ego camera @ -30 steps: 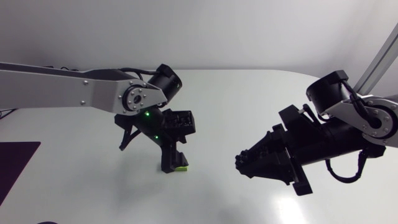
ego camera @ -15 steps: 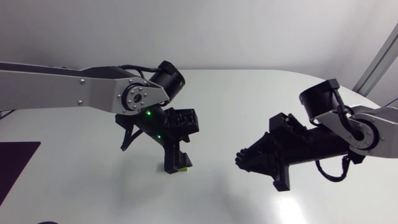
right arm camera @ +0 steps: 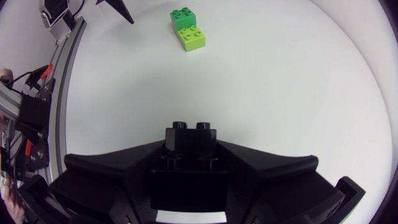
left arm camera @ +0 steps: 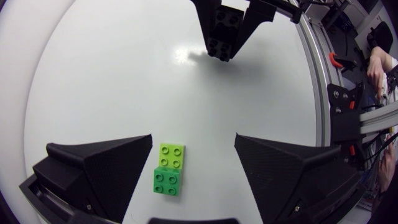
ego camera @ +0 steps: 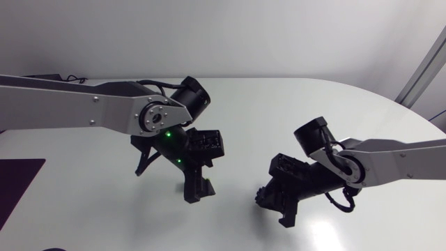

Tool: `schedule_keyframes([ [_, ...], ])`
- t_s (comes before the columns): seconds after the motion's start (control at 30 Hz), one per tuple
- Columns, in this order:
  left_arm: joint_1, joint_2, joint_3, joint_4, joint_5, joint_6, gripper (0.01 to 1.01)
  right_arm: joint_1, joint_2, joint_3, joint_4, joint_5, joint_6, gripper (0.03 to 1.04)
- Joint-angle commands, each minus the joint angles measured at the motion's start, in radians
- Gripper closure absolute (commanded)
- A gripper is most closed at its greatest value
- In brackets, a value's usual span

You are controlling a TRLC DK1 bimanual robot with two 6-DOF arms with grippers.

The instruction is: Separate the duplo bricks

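Note:
Two green duplo bricks lie studs up on the white table, stacked: a light green brick (left arm camera: 171, 155) and a darker green brick (left arm camera: 168, 182) on part of it. My left gripper (left arm camera: 194, 142) hangs open above them, its fingers wide apart on either side and touching neither. In the head view the left gripper (ego camera: 197, 189) hides them. Ahead of them, my right gripper (left arm camera: 222, 46) is shut on a black brick (left arm camera: 224, 25). In the right wrist view the black brick (right arm camera: 191, 134) sits between the fingers of that gripper (right arm camera: 191, 148), and the green pair (right arm camera: 186, 28) lies far ahead.
The white table (ego camera: 293, 104) spreads around both arms. A dark purple mat (ego camera: 17, 185) lies at the left edge. My right gripper (ego camera: 267, 197) is low over the table, right of centre.
My right arm has swung down and in, bringing its gripper lower over the table. My left gripper has shifted slightly and now covers the green bricks in the head view.

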Motion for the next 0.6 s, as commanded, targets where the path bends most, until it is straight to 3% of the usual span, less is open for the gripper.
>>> schedule_keyframes([
  [0.0,-0.008,-0.022,-0.019,-0.006,0.012,-0.009,0.110,0.013,0.017,-0.024,0.010,0.015,0.019,0.26],
  [0.1,-0.010,-0.023,-0.016,-0.006,0.012,-0.011,0.110,0.013,0.017,-0.027,0.007,0.018,0.015,0.15],
  [0.43,-0.018,-0.023,-0.016,-0.006,0.012,-0.011,0.110,0.005,-0.075,-0.066,-0.033,0.027,0.005,0.16],
  [0.57,-0.019,-0.026,-0.017,-0.006,0.012,-0.009,0.110,-0.009,-0.117,-0.090,-0.071,0.031,-0.043,0.16],
])
